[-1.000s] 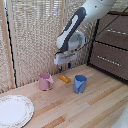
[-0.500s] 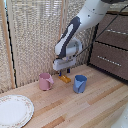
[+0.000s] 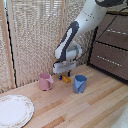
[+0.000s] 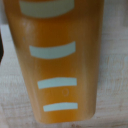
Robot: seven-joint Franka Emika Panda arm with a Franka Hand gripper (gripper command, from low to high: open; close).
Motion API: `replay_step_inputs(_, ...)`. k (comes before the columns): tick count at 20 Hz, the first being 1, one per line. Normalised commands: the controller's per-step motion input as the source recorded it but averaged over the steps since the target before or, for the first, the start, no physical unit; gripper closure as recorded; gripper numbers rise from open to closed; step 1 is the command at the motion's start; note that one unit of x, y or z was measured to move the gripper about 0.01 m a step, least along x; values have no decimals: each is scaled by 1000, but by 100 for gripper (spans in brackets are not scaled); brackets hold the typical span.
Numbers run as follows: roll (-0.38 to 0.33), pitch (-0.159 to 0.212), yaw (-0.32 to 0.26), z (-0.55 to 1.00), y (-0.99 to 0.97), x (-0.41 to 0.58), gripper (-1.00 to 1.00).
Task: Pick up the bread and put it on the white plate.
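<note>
The toast (image 3: 66,78) is a small orange-yellow slab lying on the wooden worktable (image 3: 87,107), between a pink cup and a blue cup. My gripper (image 3: 64,74) hangs right over it, fingertips down at the toast. In the wrist view the toast (image 4: 60,60) fills the picture, orange with pale stripes, and a dark finger (image 4: 1,50) shows only at the edge, so the jaws stand wide apart. The white plate (image 3: 14,111) lies empty at the exterior view's lower left, far from the gripper.
The pink cup (image 3: 45,81) stands just to the exterior view's left of the toast, the blue cup (image 3: 79,83) just to its right. A dark brown drawer cabinet (image 3: 112,50) stands at the right. A reed screen (image 3: 35,35) closes the back.
My gripper has come down from above the cups to the toast between them. The toast, cups and plate have not moved.
</note>
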Motion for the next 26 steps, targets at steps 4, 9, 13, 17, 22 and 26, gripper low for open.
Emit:
replay_step_inputs(4, 0, 21, -18, 56, 1, 3, 100)
replay_step_inputs(9, 4, -1, -56, 231, 13, -3, 100)
replay_step_inputs(13, 0, 0, -46, 558, 54, -23, 100)
replay_step_inputs(17, 20, 16, -69, 918, 91, -37, 100)
replay_step_inputs(22, 50, 74, -53, 903, 115, -70, 100)
replay_step_inputs(26, 76, 26, -28, 666, 471, -280, 100)
